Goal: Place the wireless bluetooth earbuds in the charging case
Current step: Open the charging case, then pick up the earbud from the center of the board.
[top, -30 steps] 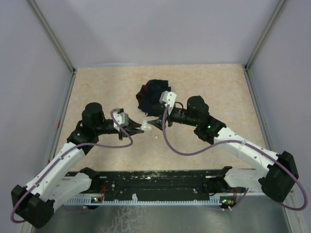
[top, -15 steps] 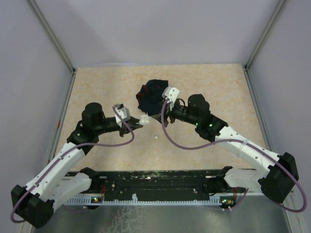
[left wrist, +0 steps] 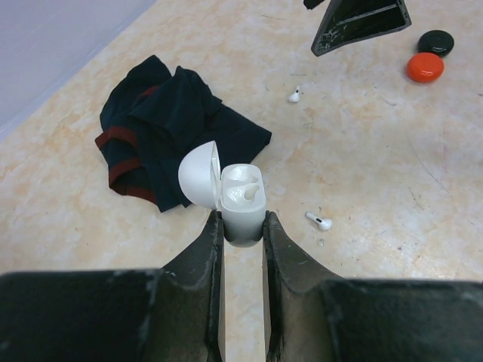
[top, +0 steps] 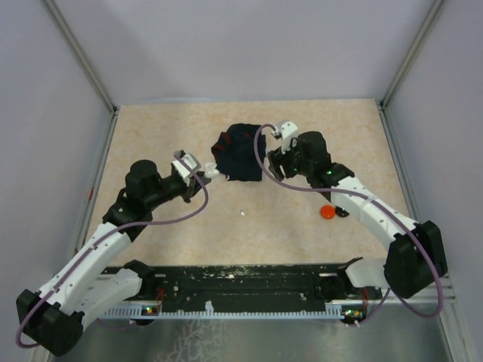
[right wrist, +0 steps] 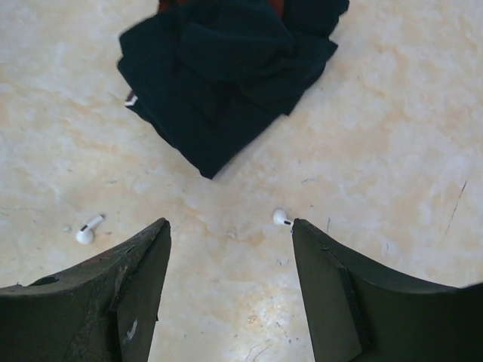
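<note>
**Item 1. Tabletop** (top: pixel 151 136): beige and mottled, walled on three sides. It carries everything listed below.

**Item 2. Dark navy cloth** (top: pixel 240 152): red-trimmed and crumpled, lying at centre rear (a bystander with no part in the task).

**Item 3. Left end effector** (left wrist: pixel 241 226): the fingers are drawn almost together and clamped on the lower body of the charging case. It holds the case clear of the tabletop, just left of the cloth.

**Item 4. Right end effector** (right wrist: pixel 230 234): the jaws stand roughly half apart and hold nothing. It is poised over bare tabletop at the right edge of the cloth.

**Item 5. Charging case** (left wrist: pixel 243 202): white and upright in the left grip, with the lid hinged back and the wells facing up. A pale rounded form sits in one well, but whether it is a seated earbud cannot be told.

**Item 6. Red disc** (left wrist: pixel 425 68) and **black disc** (left wrist: pixel 436 41): close together and well off to the right. Neither is involved.

**Item 7. Earbuds**: white, stemmed and loose on the tabletop.
- The first earbud (right wrist: pixel 281 217) lies within the span of the right jaws, just beside one finger.
- The second earbud (right wrist: pixel 88 228) lies outside that span, on the opposite side.

**Stage:** judged to be pick-up, with the case presented open and no earbud yet grasped.

**Next move calls for:**
- centring the right jaws over the first earbud;
- descending and closing gently on so small a body;
- carrying it across and lining its stem up with a free well.
</note>
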You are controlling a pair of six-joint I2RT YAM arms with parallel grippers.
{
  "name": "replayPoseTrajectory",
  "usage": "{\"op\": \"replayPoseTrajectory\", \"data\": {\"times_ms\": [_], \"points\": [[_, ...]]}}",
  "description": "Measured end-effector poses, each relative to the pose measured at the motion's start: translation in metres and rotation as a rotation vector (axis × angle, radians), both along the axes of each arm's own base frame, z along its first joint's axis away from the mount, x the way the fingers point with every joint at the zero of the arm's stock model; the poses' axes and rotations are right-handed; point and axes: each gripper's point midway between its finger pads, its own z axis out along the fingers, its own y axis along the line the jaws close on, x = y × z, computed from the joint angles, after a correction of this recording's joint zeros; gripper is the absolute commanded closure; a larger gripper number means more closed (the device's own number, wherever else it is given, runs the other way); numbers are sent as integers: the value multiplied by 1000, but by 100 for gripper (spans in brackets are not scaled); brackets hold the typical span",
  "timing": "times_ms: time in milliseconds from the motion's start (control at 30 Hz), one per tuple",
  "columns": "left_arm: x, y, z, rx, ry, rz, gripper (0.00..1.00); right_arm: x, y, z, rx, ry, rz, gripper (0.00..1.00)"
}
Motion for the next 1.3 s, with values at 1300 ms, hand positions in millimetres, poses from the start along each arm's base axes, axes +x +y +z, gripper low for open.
{"op": "replayPoseTrajectory", "data": {"times_ms": [1300], "points": [[19,17,-18,61,28,136,99,52,-32,-168,-49,545,-37,50]]}}
